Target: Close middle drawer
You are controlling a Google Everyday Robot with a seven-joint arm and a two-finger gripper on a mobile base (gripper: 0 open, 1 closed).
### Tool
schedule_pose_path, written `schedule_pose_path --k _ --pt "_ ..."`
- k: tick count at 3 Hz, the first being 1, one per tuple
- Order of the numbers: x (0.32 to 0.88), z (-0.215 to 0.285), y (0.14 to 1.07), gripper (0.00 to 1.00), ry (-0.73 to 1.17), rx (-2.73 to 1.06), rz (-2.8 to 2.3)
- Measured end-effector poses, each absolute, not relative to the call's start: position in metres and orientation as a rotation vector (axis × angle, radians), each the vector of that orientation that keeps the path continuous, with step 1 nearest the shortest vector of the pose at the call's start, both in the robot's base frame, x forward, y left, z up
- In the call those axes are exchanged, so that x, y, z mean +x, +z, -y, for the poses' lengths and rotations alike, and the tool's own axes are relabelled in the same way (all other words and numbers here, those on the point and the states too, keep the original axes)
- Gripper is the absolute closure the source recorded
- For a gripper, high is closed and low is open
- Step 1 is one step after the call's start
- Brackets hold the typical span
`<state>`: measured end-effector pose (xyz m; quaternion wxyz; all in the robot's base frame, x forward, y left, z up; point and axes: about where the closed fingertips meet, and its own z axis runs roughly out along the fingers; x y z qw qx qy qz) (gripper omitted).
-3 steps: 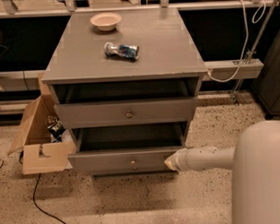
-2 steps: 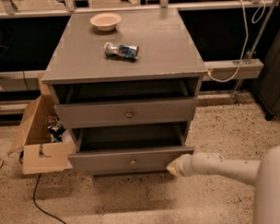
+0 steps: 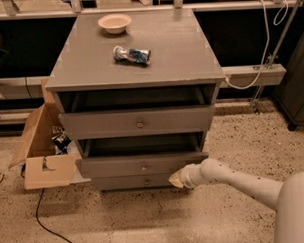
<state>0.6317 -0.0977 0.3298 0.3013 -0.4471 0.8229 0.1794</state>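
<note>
We are noting cardboard box [image 3: 40, 147] lying open at 9 o'clock of desk [image 3: 155, 68]. Middle drawer [image 3: 113, 166] sitting partly pulled out. Gripper [image 3: 176, 179] hovering at drawer front's 5 o'clock corner; it is shut.

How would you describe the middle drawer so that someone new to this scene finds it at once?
Start at the grey cabinet with a bowl on top. The middle drawer is the second of its three, pulled partly out. Its front is less tall than the top drawer's and juts past the bottom drawer, and the pincer sits by its lower right corner.
</note>
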Motion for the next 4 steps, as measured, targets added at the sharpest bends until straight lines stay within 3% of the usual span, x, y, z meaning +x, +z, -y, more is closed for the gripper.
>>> schedule_pose_path --k 4 --pt "0.676 0.109 0.323 1.0 0.458 -1.276 -2.046"
